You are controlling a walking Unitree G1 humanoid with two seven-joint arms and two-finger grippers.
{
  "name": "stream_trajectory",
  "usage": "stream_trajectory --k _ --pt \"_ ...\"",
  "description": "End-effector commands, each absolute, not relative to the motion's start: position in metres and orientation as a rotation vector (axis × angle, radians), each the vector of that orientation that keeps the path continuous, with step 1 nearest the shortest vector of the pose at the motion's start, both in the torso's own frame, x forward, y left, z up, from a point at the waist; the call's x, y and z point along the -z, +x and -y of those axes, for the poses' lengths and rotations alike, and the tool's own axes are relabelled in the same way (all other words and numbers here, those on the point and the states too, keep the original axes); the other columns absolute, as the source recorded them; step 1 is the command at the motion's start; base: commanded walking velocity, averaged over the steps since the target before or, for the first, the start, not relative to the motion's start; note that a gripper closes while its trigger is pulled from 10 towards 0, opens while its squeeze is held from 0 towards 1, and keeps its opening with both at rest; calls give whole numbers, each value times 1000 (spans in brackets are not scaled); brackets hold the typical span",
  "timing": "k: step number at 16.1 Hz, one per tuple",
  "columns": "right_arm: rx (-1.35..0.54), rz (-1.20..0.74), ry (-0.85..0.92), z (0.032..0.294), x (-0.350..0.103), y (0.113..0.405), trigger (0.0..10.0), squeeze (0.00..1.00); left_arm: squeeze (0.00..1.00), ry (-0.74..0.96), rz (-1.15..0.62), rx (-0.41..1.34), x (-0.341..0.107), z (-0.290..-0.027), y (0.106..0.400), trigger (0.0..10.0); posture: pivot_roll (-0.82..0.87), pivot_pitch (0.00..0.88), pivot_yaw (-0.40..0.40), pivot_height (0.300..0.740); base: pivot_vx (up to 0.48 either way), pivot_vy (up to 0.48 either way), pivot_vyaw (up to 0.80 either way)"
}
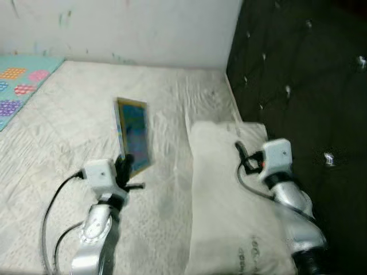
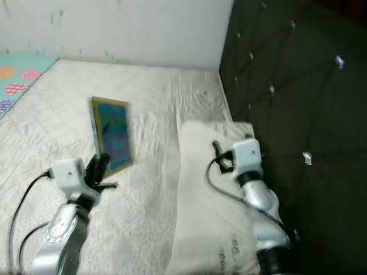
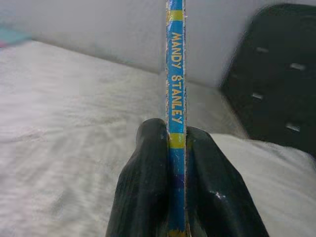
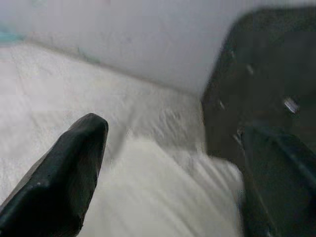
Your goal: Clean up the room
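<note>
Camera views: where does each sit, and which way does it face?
Eye views: head-mounted, looking down at the bed, both arms showing.
Left wrist view: looks along the left gripper, shut on the book.
Right wrist view: looks along the open right gripper, over the pillow.
Shared: wall and dark headboard.

One book, thin, blue-and-yellow spine. One pillow, white, printed text near its lower end. One bed sheet, cream and wrinkled. One headboard, dark, tufted (about seven buttons visible, blur makes the count rough). One play mat, teal with coloured shapes. Two arms, two grippers: left gripper, right gripper. One wall.
</note>
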State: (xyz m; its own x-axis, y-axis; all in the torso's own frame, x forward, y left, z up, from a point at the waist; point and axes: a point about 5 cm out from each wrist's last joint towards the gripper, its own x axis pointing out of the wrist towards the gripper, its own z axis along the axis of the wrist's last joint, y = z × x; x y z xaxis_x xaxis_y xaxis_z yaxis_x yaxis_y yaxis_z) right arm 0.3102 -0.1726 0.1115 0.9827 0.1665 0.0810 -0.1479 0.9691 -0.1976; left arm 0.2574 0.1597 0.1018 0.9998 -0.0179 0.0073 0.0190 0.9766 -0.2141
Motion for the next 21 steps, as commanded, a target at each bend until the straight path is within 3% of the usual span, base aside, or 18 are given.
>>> stream_trajectory --k 1,21 --pt "-177 82 -190 166 -108 309 10000 0 0 -209 15 -60 -104 -176 254 10000 -114 0 0 740 0 0 0" --pt "-217 55 -179 161 -104 311 10000 0 0 -254 -17 -93 -101 -178 252 10000 -100 0 -14 740 0 0 0"
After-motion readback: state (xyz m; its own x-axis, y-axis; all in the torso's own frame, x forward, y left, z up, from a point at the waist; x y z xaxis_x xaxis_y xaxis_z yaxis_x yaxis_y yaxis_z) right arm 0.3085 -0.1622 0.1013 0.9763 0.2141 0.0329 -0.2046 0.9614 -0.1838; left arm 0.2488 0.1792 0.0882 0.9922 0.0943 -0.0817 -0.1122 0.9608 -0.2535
